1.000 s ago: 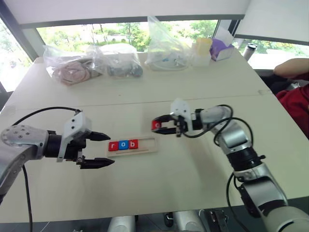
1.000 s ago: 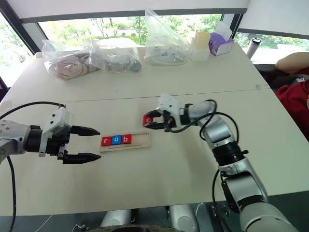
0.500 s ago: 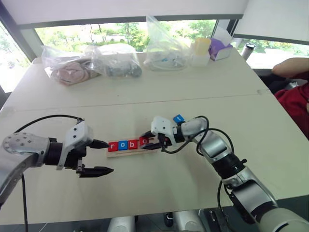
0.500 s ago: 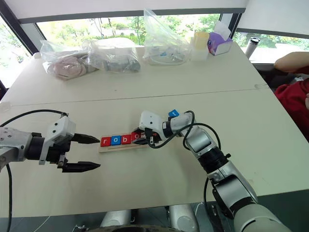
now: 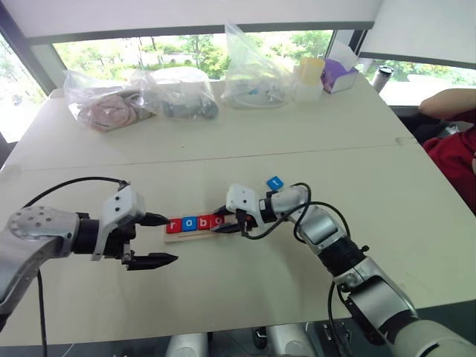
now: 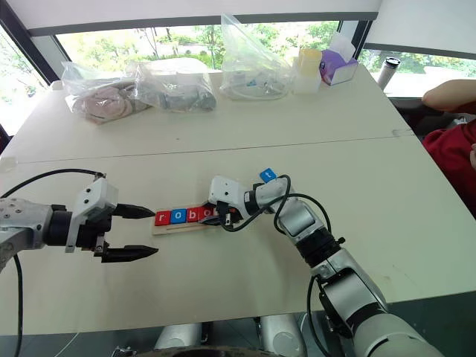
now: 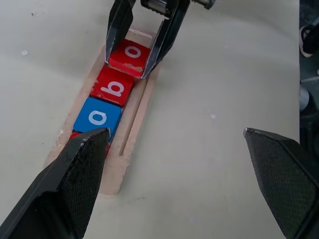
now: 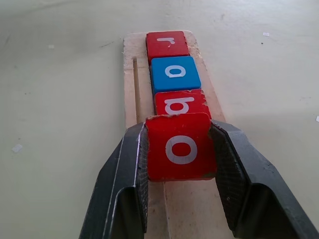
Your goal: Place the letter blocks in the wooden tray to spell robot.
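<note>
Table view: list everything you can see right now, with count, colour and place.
wooden tray: one, pale wood, table centre.
tiles seated in tray: three; red r, blue o, red b, in a row.
red o tile: one, gripped over the tray beside the b.
blue tile: one, loose on the table beyond the right arm.
plastic bags: three, clear, along the far edge.
cup: one, yellowish, far right.
purple box: one, beside the cup.
dark bottle: one, far right.
person's arm: right edge, red clothing below.
left end effector: black, open, left of tray.
right end effector: black, shut on the o tile.
</note>
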Controlling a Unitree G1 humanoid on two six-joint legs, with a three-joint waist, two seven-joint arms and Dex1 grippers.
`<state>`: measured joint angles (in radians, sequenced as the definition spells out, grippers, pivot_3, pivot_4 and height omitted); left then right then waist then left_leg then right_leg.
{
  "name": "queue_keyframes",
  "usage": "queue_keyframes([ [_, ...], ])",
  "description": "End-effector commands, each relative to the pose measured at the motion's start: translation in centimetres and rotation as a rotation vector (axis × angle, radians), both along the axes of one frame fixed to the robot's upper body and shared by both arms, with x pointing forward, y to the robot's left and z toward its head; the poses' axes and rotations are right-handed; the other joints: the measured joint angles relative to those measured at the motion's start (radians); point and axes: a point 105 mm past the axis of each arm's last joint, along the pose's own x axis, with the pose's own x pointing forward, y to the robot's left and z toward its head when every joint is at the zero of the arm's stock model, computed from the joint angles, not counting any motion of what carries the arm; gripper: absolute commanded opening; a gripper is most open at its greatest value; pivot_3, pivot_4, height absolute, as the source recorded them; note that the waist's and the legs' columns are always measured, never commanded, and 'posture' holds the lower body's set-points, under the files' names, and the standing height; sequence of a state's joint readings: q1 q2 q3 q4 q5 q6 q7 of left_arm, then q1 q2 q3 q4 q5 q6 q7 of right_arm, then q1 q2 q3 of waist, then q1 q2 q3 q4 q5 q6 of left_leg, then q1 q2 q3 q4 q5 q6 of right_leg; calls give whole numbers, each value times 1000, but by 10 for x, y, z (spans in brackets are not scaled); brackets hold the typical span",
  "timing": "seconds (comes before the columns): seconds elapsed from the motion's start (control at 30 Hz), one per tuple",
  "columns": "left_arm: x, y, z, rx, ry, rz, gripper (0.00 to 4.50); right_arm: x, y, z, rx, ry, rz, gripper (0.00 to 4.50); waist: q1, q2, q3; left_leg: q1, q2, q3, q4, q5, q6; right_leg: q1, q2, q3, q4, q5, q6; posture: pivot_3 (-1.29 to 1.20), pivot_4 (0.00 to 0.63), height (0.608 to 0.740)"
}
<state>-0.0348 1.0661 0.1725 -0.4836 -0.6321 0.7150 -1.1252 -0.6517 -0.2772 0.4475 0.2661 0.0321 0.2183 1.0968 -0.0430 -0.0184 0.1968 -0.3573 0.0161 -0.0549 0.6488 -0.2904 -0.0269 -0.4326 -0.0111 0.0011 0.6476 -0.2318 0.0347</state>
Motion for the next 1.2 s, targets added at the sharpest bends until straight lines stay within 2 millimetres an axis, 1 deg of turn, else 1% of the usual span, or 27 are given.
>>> queue_keyframes([
  [0.03, 1, -2, 5, 2, -27, -8, 4500, 3, 5, 9, 13, -51, 19, 1204, 0, 0, 0, 0, 0, 0, 0, 0, 0, 0, 0, 0, 0, 0, 0, 0, 150, 740],
  [0.1, 1, -3, 5, 1, -29, -7, 4500, 4, 4, 8, 9, -64, 15, 2260, 0, 0, 0, 0, 0, 0, 0, 0, 0, 0, 0, 0, 0, 0, 0, 0, 150, 740],
  [0.13, 1, -3, 5, -1, -30, -7, 4500, 5, 4, 8, 8, -72, 9, 2632, 0, 0, 0, 0, 0, 0, 0, 0, 0, 0, 0, 0, 0, 0, 0, 0, 150, 740],
  [0.17, 1, -4, 5, -1, -30, -6, 4500, 6, 4, 8, 8, -77, 5, 3118, 0, 0, 0, 0, 0, 0, 0, 0, 0, 0, 0, 0, 0, 0, 0, 0, 150, 740],
  [0.23, 1, -5, 5, -4, -30, -8, 4500, 7, 5, 8, 9, -88, 1, 4187, -1, 0, 0, 0, 0, 0, 0, 0, 0, 0, 0, 0, 0, 0, 0, 0, 150, 740],
  [0.27, 1, -5, 5, -5, -30, -9, 4500, 8, 5, 8, 10, -91, -1, 4446, -1, 0, 0, 0, 0, 0, 0, 0, 0, 0, 0, 0, 0, 0, 0, 0, 150, 740],
  [0.47, 3, -6, 6, -7, -32, -11, 4500, 11, 3, 25, 65, -93, -24, 4446, 0, 0, 0, 0, 0, 0, 0, 0, 0, 0, 0, 0, 0, 0, 0, 0, 150, 740],
  [0.57, 3, -6, 8, -10, -39, -12, 4500, 16, -8, 47, 133, -80, -68, 4446, 0, 0, 0, 0, 0, 0, 0, 0, 0, 0, 0, 0, 0, 0, 0, 0, 150, 740],
  [0.63, 4, -7, 13, -32, -54, -7, 4500, 24, -21, 67, 200, -69, -155, 4446, 2, 0, 0, 0, 0, 0, 0, 0, 0, 0, 0, 0, 0, 0, 0, 0, 150, 740],
  [0.7, 7, -10, 26, -81, -80, 2, 4500, 36, -48, 90, 279, -69, -318, 4446, 7, 0, 0, -1, 0, -1, 0, 0, 0, 0, -1, 0, 0, 0, 0, 0, 150, 740],
  [0.73, 9, -12, 31, -103, -93, 5, 4500, 40, -62, 95, 294, -76, -405, 4446, 9, 0, 0, -1, 0, -1, 0, 0, 0, 0, -1, 0, 0, 0, 0, 0, 150, 740],
  [0.8, 10, -15, 38, -131, -106, 4, 4500, 44, -82, 93, 282, -87, -548, 4446, 13, 0, 0, -1, 0, -1, 0, 0, 0, 0, -1, 0, 0, 0, 0, 0, 150, 740],
  [0.9, 13, -19, 43, -159, -113, 2, 4500, 46, -98, 80, 239, -97, -692, 4446, 12, -1, -1, -1, -1, -1, 0, 0, 0, 0, -1, 0, -1, 0, 0, 0, 150, 740],
  [1.0, 17, -23, 44, -175, -109, -9, 4500, 52, -110, 56, 189, -64, -823, 4446, 0, -1, 0, 0, 0, -1, -1, 0, 0, 0, 0, 0, 0, 0, 0, 0, 150, 740],
  [1.07, 19, -23, 43, -176, -107, -11, 4500, 57, -117, 43, 143, -45, -896, 4446, -4, 0, 0, 0, 0, 0, -1, 0, 0, 0, 0, 1, 0, 0, 0, 0, 150, 740],
  [1.13, 24, -22, 42, -176, -107, 0, 4500, 59, -116, 34, 126, -14, -935, 4446, -3, 0, 0, 1, 0, 0, -1, 0, 0, 0, 1, 2, 0, -1, -1, 0, 150, 740],
  [1.2, 27, -20, 41, -174, -106, 9, 4500, 60, -113, 29, 119, -9, -948, 4446, -3, 0, 0, 1, 0, 0, -1, 0, 0, 0, 1, 2, 0, -1, -1, 0, 150, 740],
])
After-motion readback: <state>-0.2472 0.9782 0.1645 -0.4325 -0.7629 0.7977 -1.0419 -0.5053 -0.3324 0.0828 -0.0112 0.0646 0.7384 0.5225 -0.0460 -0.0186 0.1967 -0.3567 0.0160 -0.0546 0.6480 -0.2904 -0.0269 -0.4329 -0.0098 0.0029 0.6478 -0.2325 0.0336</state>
